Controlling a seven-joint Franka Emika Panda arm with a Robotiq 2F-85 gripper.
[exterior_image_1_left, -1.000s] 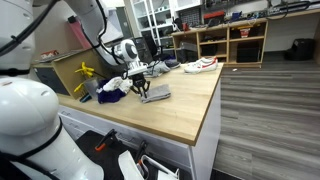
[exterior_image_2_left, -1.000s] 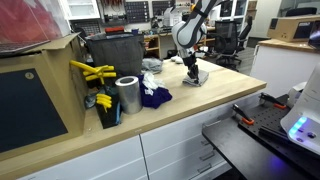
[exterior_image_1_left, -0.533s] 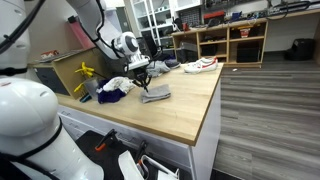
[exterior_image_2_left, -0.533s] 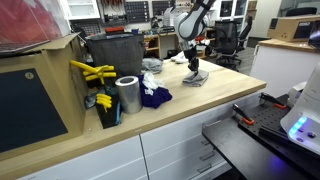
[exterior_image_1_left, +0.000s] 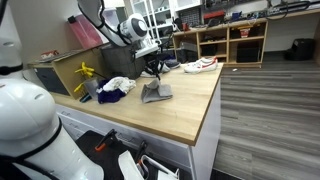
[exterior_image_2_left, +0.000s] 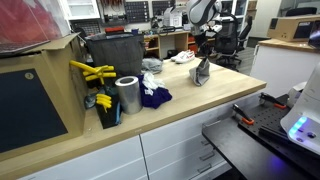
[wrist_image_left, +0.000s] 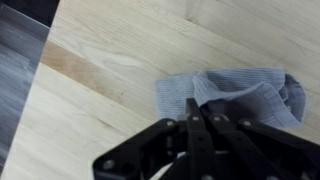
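As gripper (exterior_image_1_left: 153, 71) pinches grey cloth (exterior_image_1_left: 155, 92) shut-fingered, cloth hangs mid-table (exterior_image_1_left: 188, 115), toward far edge. Lift step, likely. Next move needs firm pinch, clearance from clothes pile (exterior_image_1_left: 115, 87).

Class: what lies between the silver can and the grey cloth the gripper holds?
A dark blue cloth beside the silver can, then bare worktop up to the grey cloth, seen in an exterior view.
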